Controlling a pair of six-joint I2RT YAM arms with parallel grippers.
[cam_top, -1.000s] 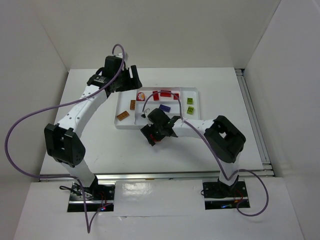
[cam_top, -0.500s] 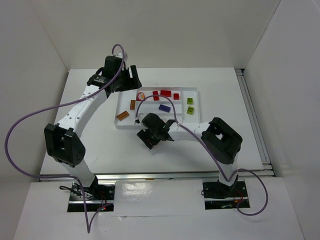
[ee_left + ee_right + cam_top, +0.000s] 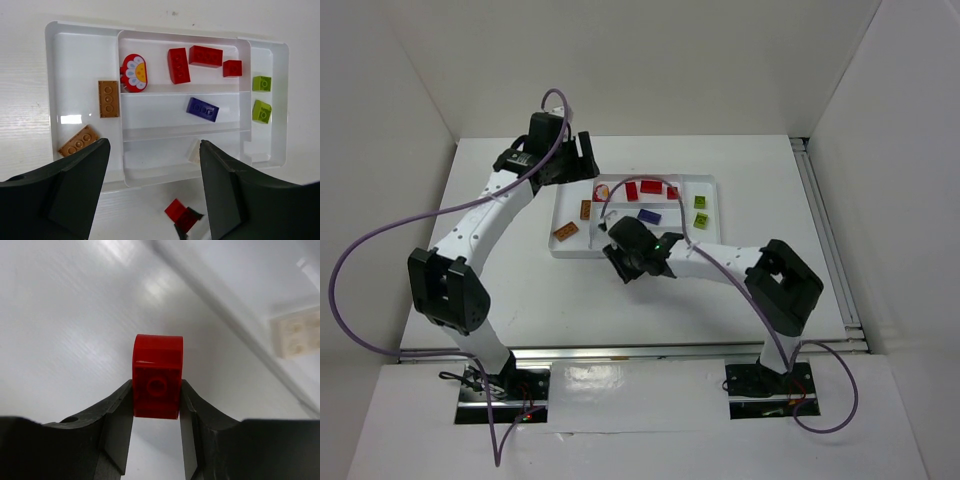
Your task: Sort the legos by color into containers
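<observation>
My right gripper [image 3: 156,406] is clamped on a red brick [image 3: 157,365] just below the tray [image 3: 716,215], and the red slot [image 3: 155,50] lies up-frame, slightly right.

The top camera overlooks the whole table [image 3: 570,295]; both closer wrist cameras share the tray [image 3: 82,50].

The tray [image 3: 49,90] lies on the tabletop [image 3: 22,100]. Left end section [image 3: 82,60]: rear plate [image 3: 108,98] behind front plate [image 3: 78,141]. Far slot [image 3: 155,45]: flower tile [image 3: 134,73] leftmost, three bricks [image 3: 205,55] to its right. Middle slot [image 3: 155,112]: single brick [image 3: 202,109]. Near slot [image 3: 150,160]: white brick [image 3: 195,151] near its middle. Right end section [image 3: 262,55]: two bricks [image 3: 261,111], one behind the other. Before the tray's near wall, the right claw [image 3: 156,400] grips a lone brick [image 3: 157,365].
</observation>
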